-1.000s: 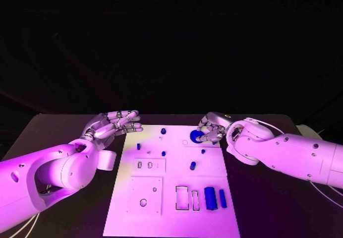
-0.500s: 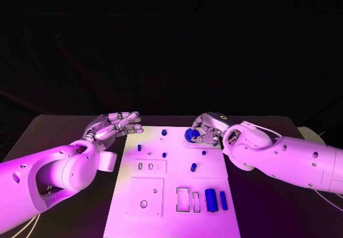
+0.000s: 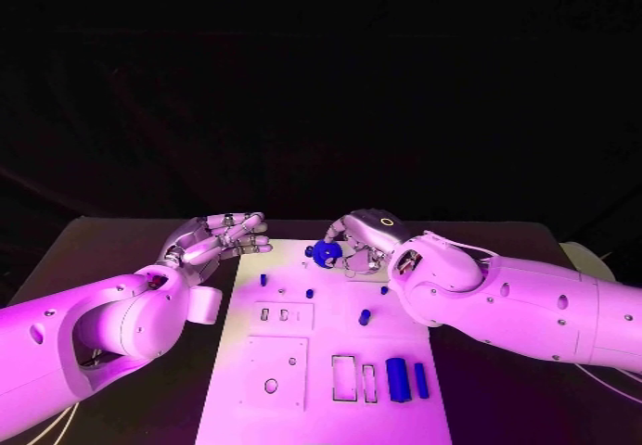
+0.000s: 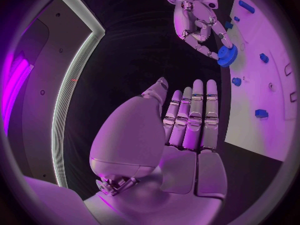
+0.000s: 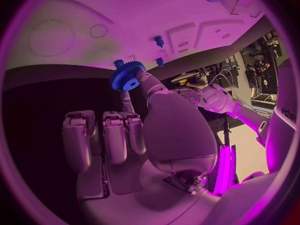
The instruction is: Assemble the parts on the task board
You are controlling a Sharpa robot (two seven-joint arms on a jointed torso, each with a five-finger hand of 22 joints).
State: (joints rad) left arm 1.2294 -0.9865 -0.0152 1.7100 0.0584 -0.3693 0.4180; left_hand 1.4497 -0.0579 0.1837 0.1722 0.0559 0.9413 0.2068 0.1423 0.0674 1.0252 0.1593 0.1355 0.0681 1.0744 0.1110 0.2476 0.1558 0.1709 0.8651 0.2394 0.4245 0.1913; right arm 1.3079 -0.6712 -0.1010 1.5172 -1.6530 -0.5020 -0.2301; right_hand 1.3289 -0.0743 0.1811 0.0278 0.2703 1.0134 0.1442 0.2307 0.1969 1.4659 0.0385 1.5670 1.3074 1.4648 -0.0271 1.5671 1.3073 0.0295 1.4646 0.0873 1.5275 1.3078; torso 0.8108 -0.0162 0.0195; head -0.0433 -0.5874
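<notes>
1. Right hand grips a blue gear, pinched at the fingertips, at upper centre of the head view, over the board's top edge.
2. Right wrist view: gear sits between thumb and a finger, toothed rim and centre hole visible; the other fingers are curled in.
3. Left hand is open and empty, fingers straight and close together, at centre left of the head view, just beside the board's upper left corner.
4. Left wrist view: right hand with the gear above the board edge.
5. Small blue pegs stand in the upper half of the board: one at upper left, one near the middle.
6. Two blue blocks, wide and narrow, lie side by side at lower right of the board, next to two rectangular slots.
7. Raised plate with holes at the board's lower left.
</notes>
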